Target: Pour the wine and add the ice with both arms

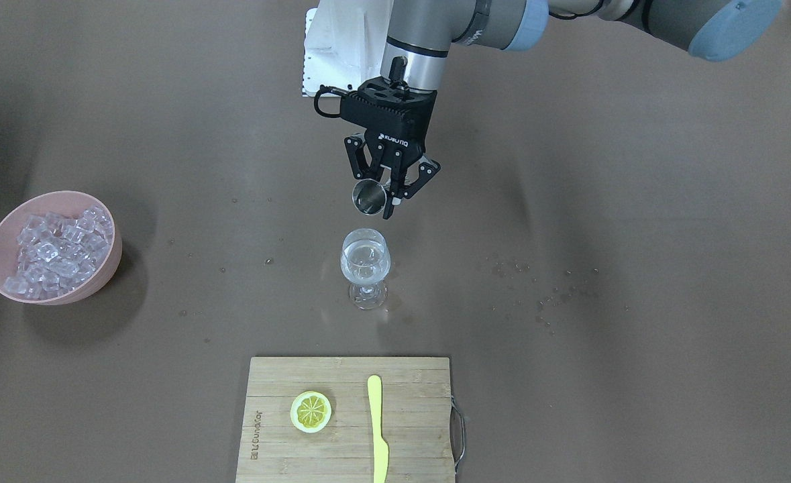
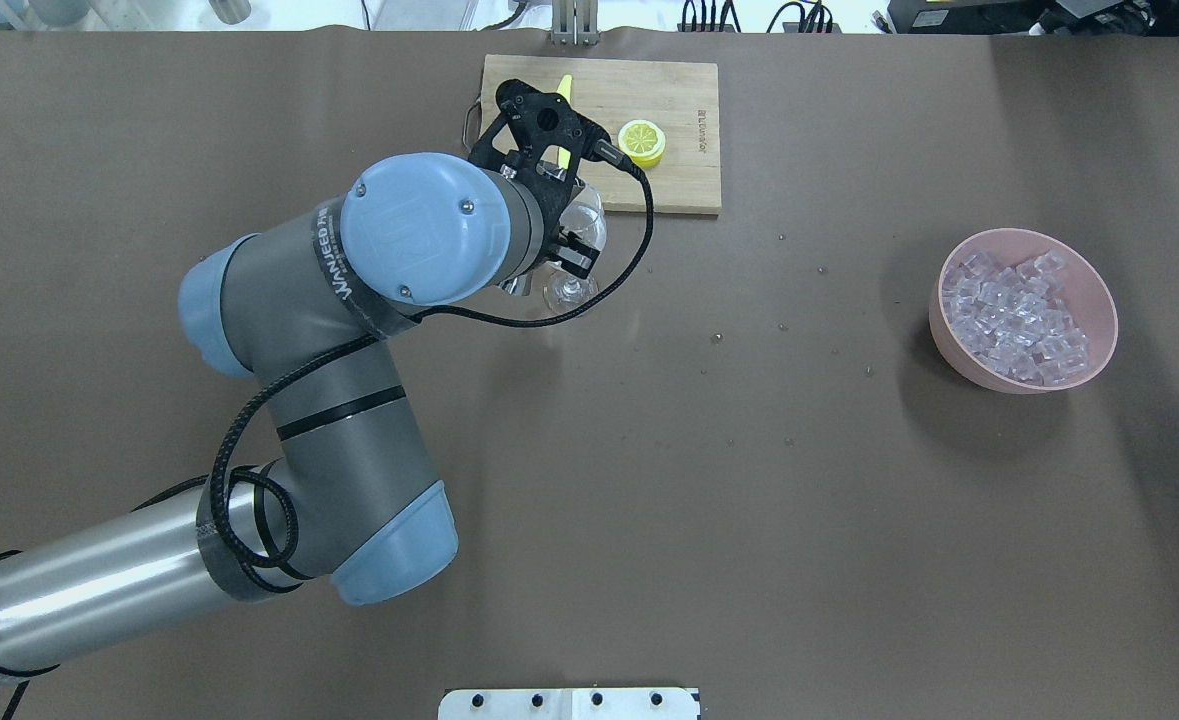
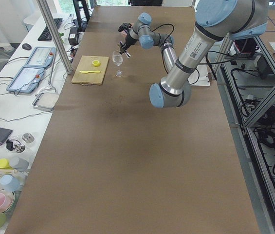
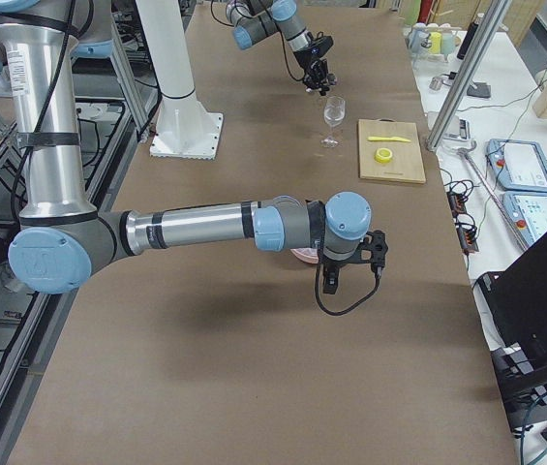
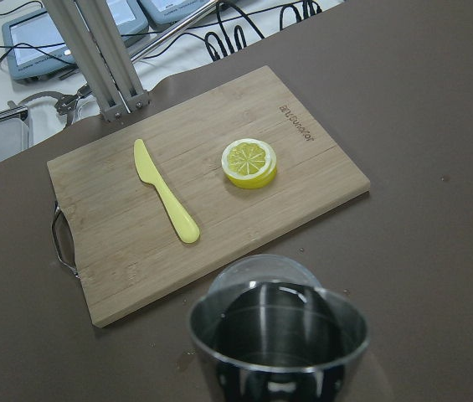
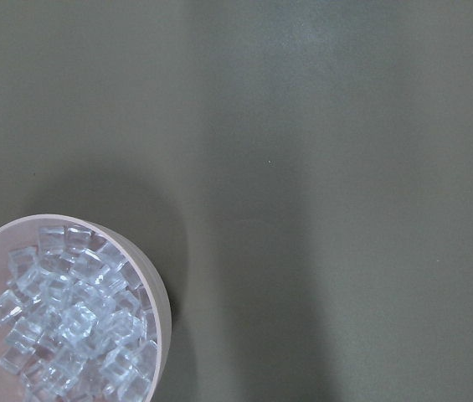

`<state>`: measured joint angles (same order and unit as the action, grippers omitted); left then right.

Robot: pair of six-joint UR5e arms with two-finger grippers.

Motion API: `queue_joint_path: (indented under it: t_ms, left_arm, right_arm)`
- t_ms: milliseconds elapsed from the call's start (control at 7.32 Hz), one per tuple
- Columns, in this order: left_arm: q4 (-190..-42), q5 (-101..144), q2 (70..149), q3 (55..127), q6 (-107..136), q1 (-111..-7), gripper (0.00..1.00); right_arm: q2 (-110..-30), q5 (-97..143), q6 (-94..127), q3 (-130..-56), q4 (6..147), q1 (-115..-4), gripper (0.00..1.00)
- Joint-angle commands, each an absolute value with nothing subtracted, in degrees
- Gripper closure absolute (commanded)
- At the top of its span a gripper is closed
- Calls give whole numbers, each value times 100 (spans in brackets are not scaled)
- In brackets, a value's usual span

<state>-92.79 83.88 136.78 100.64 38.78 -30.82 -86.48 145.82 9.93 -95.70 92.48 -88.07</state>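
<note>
A slatted bamboo board [image 1: 415, 416] at the near edge carries a round lemon slice [image 1: 310, 411] and a slim yellow knife [image 1: 376, 429]. At left, a smooth pink bowl [image 1: 96, 280] holds heaped glassy ice [image 1: 56, 251]. In the centre, clear wine [image 1: 365, 265] sits in a stemmed glass [image 1: 366, 295]. The left gripper [image 1: 385, 191] clamps a tilted, shiny steel cup [image 1: 368, 196] around its narrow middle. The right gripper [image 4: 350, 271] hangs by the bowl; whether its fingers are apart cannot be told.

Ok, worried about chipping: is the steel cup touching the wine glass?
Apart. The exterior front-facing view shows a strip of bare table between the steel cup, held by the left pincer, and the wine glass rim.
</note>
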Motion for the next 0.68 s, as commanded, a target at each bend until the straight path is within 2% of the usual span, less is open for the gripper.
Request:
queue_joint_path:
  t_ms: [0,546]
  left_arm:
    - [-8347,8394,13964,10055,3536,-3129,100]
    - [-7350,8385,14176,10055,2920,-3155,100]
  right_arm:
    - [-8657,14581,993,-9571,9272,-8807,0]
    - [-8649,14581,993,-9571,9290,-8807,0]
